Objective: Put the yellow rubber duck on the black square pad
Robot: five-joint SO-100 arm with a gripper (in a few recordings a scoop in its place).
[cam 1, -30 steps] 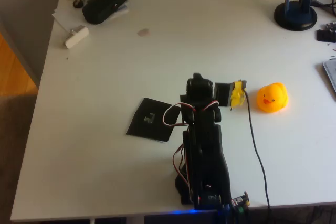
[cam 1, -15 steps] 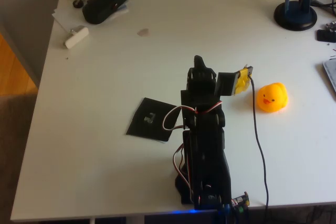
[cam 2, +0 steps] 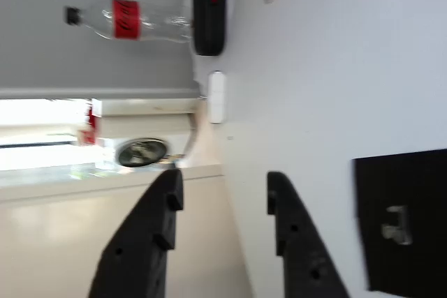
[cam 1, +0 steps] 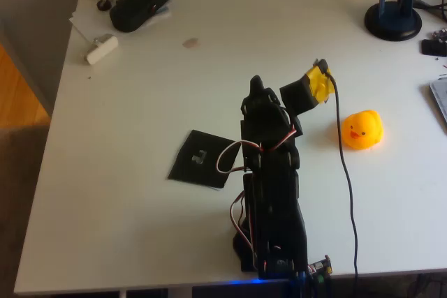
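The yellow rubber duck [cam 1: 362,130] sits on the white table, right of the arm in the overhead view. The black square pad [cam 1: 190,167] lies flat to the arm's left, with a small nub at its centre. It also appears in the wrist view, where the black square pad [cam 2: 419,186] is at the lower right. My black gripper [cam 1: 260,94] is raised between duck and pad and touches neither. A yellow-taped part [cam 1: 316,86] sticks out to its right. In the wrist view the gripper [cam 2: 223,190] is open, with nothing between its fingers.
A black pouch [cam 1: 140,3] and a small white object [cam 1: 101,49] lie at the far left corner. A clear bottle [cam 2: 133,19] with a red label is beside them. A dark lamp-like base [cam 1: 394,22] stands far right. A black cable [cam 1: 347,186] runs down past the duck.
The wrist has swung upward and away from the arm's base; its yellow-taped part moved from beside the duck to farther up the table. Duck and pad have not moved.
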